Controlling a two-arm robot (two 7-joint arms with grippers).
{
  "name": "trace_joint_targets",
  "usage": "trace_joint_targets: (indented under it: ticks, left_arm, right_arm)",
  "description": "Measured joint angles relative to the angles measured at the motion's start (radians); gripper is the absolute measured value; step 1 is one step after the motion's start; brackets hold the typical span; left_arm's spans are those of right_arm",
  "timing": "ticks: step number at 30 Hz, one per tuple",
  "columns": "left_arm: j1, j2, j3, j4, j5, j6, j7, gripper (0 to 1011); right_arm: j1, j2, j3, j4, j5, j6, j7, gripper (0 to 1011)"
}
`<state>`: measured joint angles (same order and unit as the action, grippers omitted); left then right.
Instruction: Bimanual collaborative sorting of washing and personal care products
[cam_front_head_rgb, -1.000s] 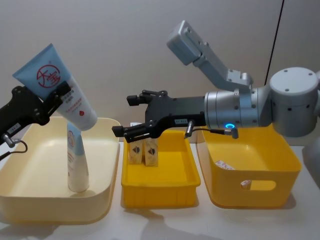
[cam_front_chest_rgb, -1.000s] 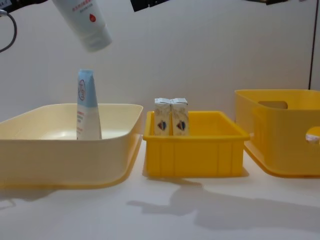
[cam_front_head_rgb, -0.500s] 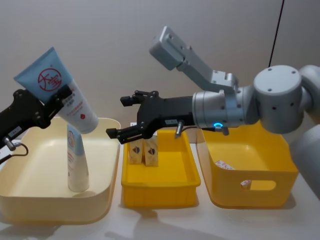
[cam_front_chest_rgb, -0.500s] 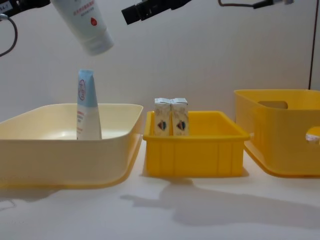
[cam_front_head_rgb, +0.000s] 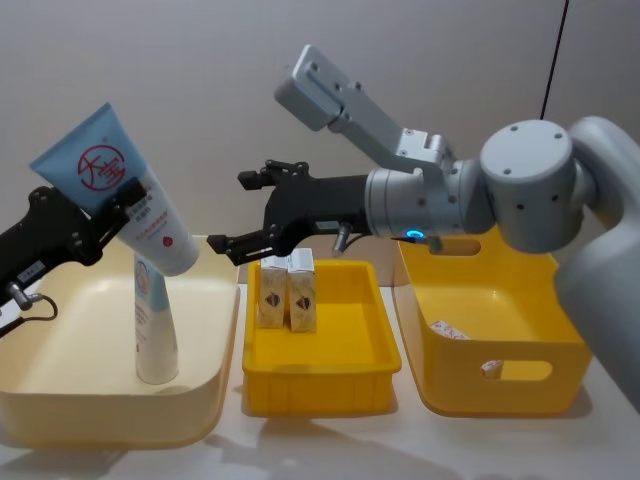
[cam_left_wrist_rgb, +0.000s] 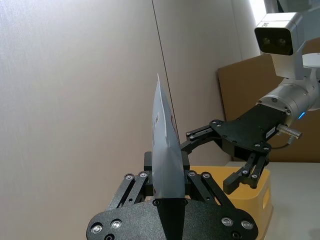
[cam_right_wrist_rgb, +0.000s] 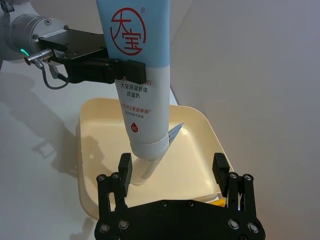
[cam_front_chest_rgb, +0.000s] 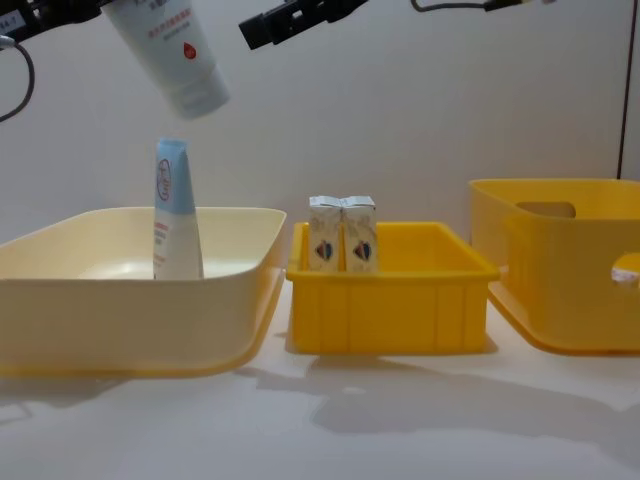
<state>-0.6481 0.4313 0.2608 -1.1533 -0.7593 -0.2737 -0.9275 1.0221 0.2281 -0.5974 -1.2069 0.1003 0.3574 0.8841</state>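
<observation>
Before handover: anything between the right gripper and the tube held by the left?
Nothing visible. The open right gripper faces the cap end of the tube in the left gripper across bare air; the second tube stands lower, in the cream bin.

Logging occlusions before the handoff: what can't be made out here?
- Deep yellow bin contents: too small in head view, behind its wall in chest view.
- Standing tube base: chest view, hidden by cream bin wall.
- Held tube top: chest view, cut off by top edge.
</observation>
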Motion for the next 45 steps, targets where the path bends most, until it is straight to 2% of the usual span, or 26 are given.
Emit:
trace_joint_targets:
  ticks: [14,20,29,45]
  left_arm:
    - [-0.014,0.001,0.012,0.025,-0.009,-0.006,-0.007,268]
    - [-0.022,0.0,0.018,0.038,-0.012,-0.01,-0.008,268]
    - [-0.035,-0.002,0.027,0.055,-0.017,-0.015,-0.01,268]
    - [-0.049,0.0,0.033,0.076,-0.024,-0.023,-0.011,267]
  right_arm:
    - [0.058,-0.022,-0.039,0.064,0.011,0.003,0.06,1001]
    - [0.076,-0.023,-0.051,0.079,0.005,0.004,0.058,1001]
    - [0.106,-0.036,-0.066,0.125,-0.019,-0.014,0.016,1001]
    - [0.144,-0.08,-0.088,0.208,-0.005,-0.033,0.032,1001]
